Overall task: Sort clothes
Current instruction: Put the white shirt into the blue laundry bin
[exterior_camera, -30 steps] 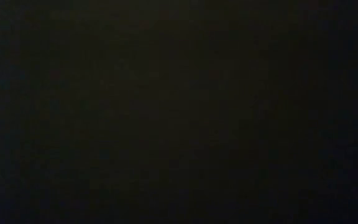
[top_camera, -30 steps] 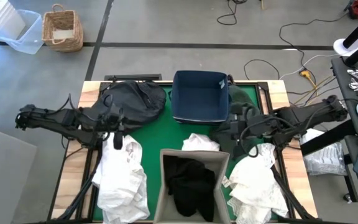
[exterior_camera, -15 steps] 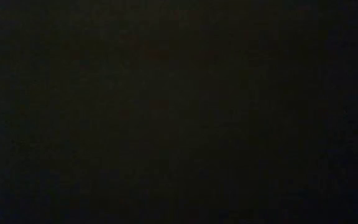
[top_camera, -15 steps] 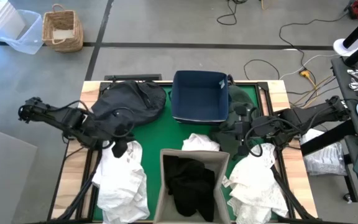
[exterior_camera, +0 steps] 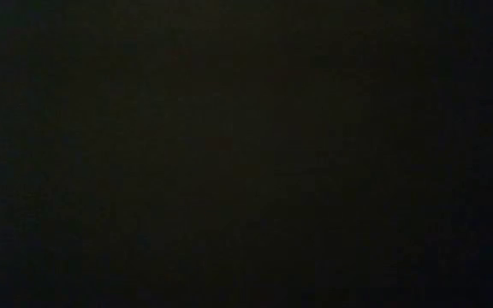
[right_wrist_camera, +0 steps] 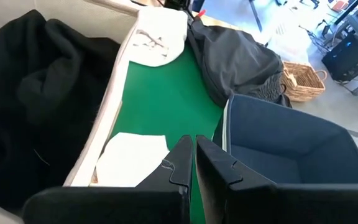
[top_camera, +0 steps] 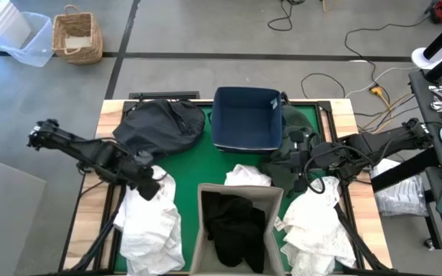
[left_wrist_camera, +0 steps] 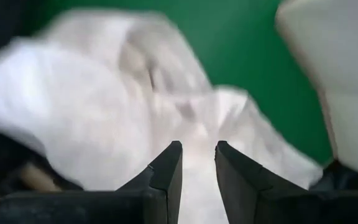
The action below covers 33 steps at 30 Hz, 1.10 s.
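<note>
Three wrinkly white garments lie on the green table: one at the left point(top_camera: 148, 218), a small one at the centre point(top_camera: 248, 175) and one at the right point(top_camera: 317, 226). A charcoal garment point(top_camera: 159, 126) is heaped at the far left. A dark green garment point(top_camera: 291, 134) lies right of the navy bin. A black garment point(top_camera: 236, 222) fills the beige bin. My left gripper point(top_camera: 150, 186) is open by a narrow gap, well above the left white garment point(left_wrist_camera: 104, 112). My right gripper point(top_camera: 301, 165) is shut above the dark green garment. My left gripper point(left_wrist_camera: 197, 149) points down at the far part of the left white garment point(left_wrist_camera: 197, 118). Its fingertips don't touch the cloth.
The navy bin point(top_camera: 245, 119) stands at the far centre and looks empty. The beige bin point(top_camera: 202, 222) stands at the near centre, between the left and right white garments. Bare green surface point(top_camera: 198, 165) lies between the bins. The low view is dark.
My left gripper has swung from the edge of the charcoal garment toward the near edge and slightly left, coming down over the left white garment. The clothes lie as they did.
</note>
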{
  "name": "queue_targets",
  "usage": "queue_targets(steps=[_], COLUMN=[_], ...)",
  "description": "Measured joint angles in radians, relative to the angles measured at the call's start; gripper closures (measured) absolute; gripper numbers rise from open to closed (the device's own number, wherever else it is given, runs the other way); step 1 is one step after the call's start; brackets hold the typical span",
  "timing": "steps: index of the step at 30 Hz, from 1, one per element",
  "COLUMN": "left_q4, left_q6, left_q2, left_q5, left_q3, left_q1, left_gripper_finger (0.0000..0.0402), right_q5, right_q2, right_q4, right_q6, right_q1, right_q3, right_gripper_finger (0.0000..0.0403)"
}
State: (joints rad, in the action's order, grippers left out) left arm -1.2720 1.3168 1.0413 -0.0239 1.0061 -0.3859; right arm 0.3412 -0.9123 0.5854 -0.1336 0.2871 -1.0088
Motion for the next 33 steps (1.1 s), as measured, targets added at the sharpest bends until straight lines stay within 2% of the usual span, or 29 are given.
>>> queue_targets(steps=[5, 9, 16, 24, 28, 33], left_q4=[0.031, 0.07, 0.026, -0.01, 0.006, -0.02], left_q6=[-0.008, 0.012, 0.353, 0.518, 0.537, 0.533], left_q2=[0.082, 0.136, 0.205, 0.294, 0.328, 0.362], left_q5=[-0.143, -0.168, -0.1, -0.038, -0.086, -0.096], left_q3=[0.0, -0.001, -0.001, -0.001, -0.001, -0.001], left_q1=[-0.083, -0.203, -0.359, -0.378, -0.378, -0.379], left_gripper_finger=[0.0325, 0.0325, 0.0325, 0.032, 0.0289, 0.0213], right_q5=[0.0, 0.0, -0.001, -0.001, -0.001, -0.001], right_q2=[0.0, -0.005, -0.006, -0.006, -0.006, -0.007], right_q4=[0.0, -0.001, -0.054, -0.108, -0.106, -0.106], right_q6=[0.003, 0.003, -0.02, -0.053, -0.054, -0.051], right_q1=[0.0, 0.0, 0.0, 0.0, 0.0, 0.0], right_q3=[0.0, 0.0, -0.001, -0.001, -0.001, -0.001], right_gripper_finger=[0.039, 0.039, 0.039, 0.039, 0.039, 0.039])
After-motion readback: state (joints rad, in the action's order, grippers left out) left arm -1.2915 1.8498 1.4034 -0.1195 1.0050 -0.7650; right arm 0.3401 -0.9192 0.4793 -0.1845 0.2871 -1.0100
